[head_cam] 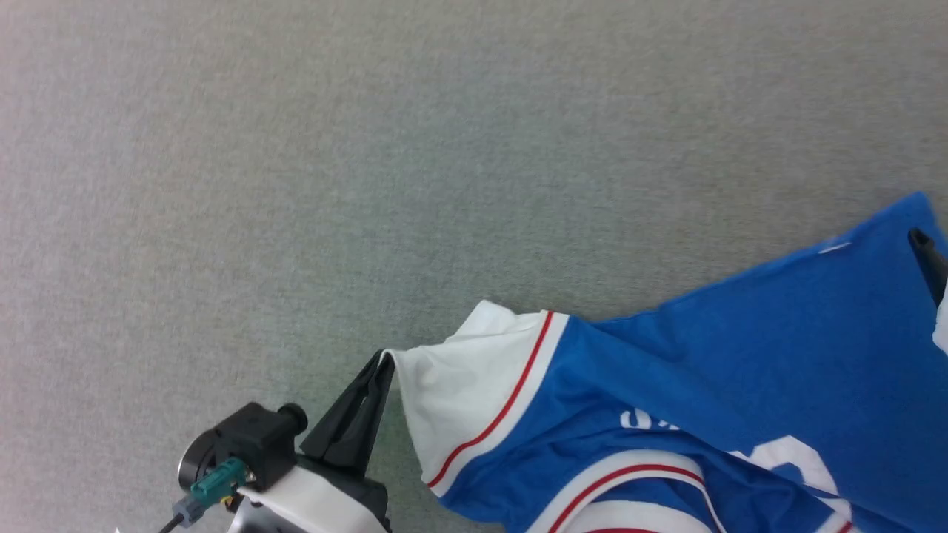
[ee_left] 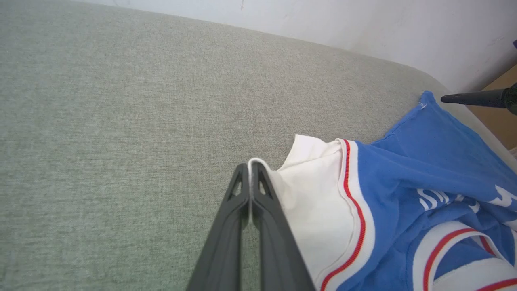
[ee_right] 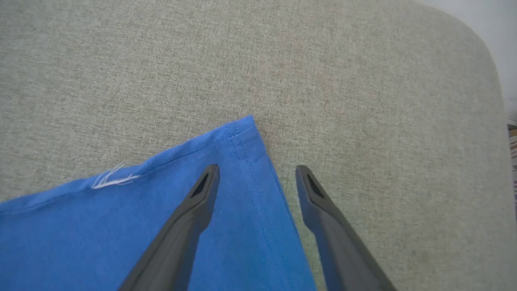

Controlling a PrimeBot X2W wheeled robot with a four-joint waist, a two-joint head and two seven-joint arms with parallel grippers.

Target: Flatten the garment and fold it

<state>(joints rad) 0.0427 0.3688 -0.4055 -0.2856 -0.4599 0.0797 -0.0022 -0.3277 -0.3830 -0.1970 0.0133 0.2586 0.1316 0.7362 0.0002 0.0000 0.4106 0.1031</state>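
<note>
At the lower left, the left gripper [head_cam: 383, 360] has its jaws pressed together on the edge of the white sleeve [head_cam: 459, 385], which is drawn to a point at the fingertips. The shirt [head_cam: 778, 348] lies rumpled on the grey-green cloth surface [head_cam: 370, 148], blue with white print and red-striped bands, its body reaching up toward the right. There the right gripper [ee_right: 256, 171] hovers with jaws spread wide, one finger over the blue hem corner [ee_right: 242, 133], the other over bare cloth, gripping nothing.
</note>
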